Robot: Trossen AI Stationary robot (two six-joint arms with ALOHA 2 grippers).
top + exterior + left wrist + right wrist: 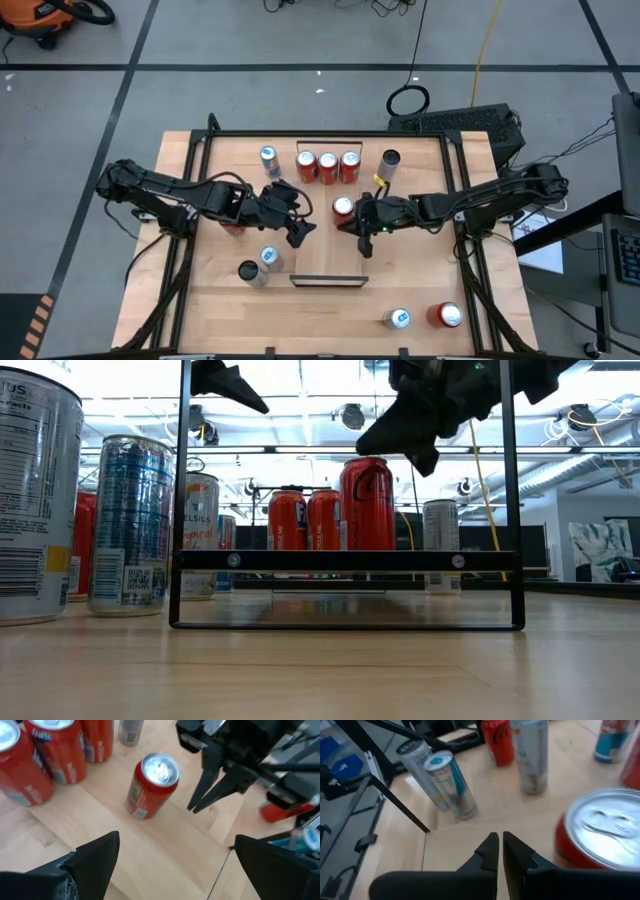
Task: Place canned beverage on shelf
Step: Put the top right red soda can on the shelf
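Note:
A red beverage can (342, 208) stands upright on its base at the table's middle, shown from above in the left wrist view (152, 785) and at the edge of the right wrist view (605, 830). My left gripper (303, 232) hangs open to the can's left and nearer the front, its fingers (100, 857) spread wide and empty. My right gripper (362, 243) is shut, just right of the can and nearer the front, clear of it (497, 847). The shelf (328, 279), a narrow board with dark ends, runs front to back through the table's middle, with four red cans on it.
Three red cans (328, 165) stand in a row at the far side, with a silver-blue can (268, 158) to their left and a dark can (390, 160) to their right. Two cans (260, 265) stand left of the shelf, and two more (425, 316) stand at the front right.

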